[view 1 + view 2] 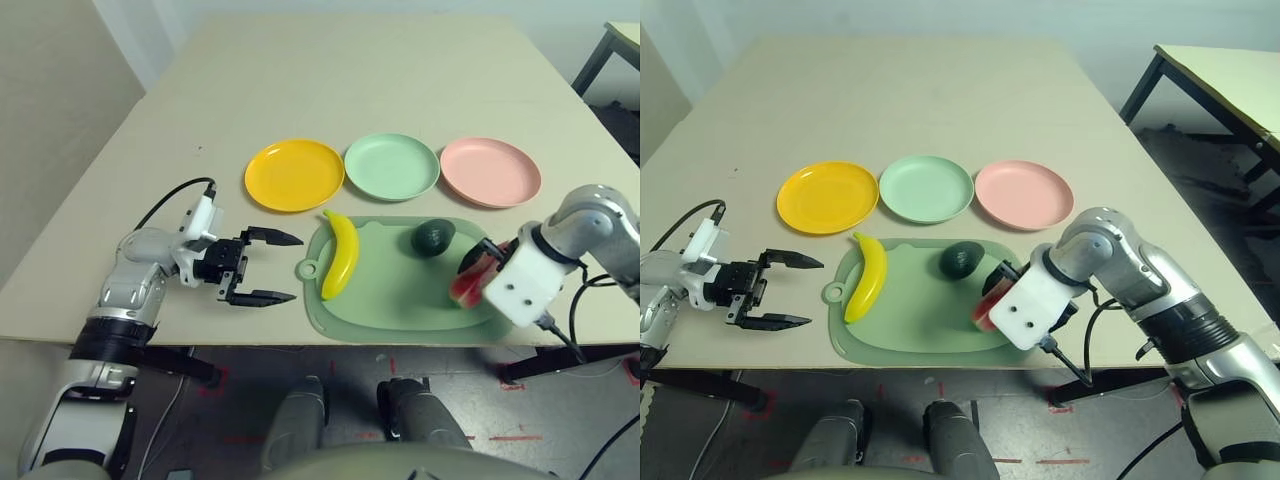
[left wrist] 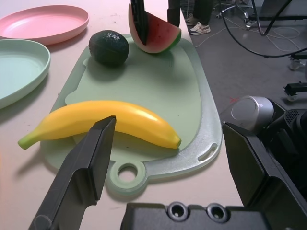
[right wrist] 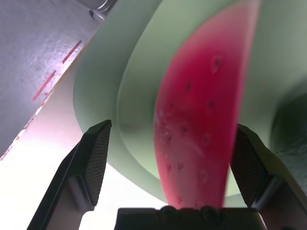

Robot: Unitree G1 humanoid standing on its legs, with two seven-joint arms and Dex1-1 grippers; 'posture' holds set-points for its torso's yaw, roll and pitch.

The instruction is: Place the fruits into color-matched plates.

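Fruits lie on the green cutting board [image 1: 400,290], none of them on a plate. The watermelon wedge [image 2: 156,33] stands at the board's right end, between the two spread fingers of the right pincer [image 3: 175,158], which points steeply down over it. In the right wrist view the red flesh fills the gap, one finger [image 3: 93,158] well off to one side of it and the other close beside its far edge; whether that finger touches the wedge I cannot tell. The pincer stands wide and grips nothing.

The avocado [image 1: 433,237] sits just beside the right pincer, on the board's far edge. The banana [image 1: 340,254] lies along the board's left end, well apart from the right pincer and just in front of the left pincer [image 1: 270,267].

The left pincer hangs low over the bare table [image 1: 150,200] beside the board, pointing level toward the banana, its fingers wide apart and empty.

Beyond the board, farther from both pincers, three plates stand in a row: the yellow plate [image 1: 294,174] nearest the left pincer, the green plate [image 1: 391,166] in the middle, the pink plate [image 1: 490,171] nearest the right pincer. All three are bare.
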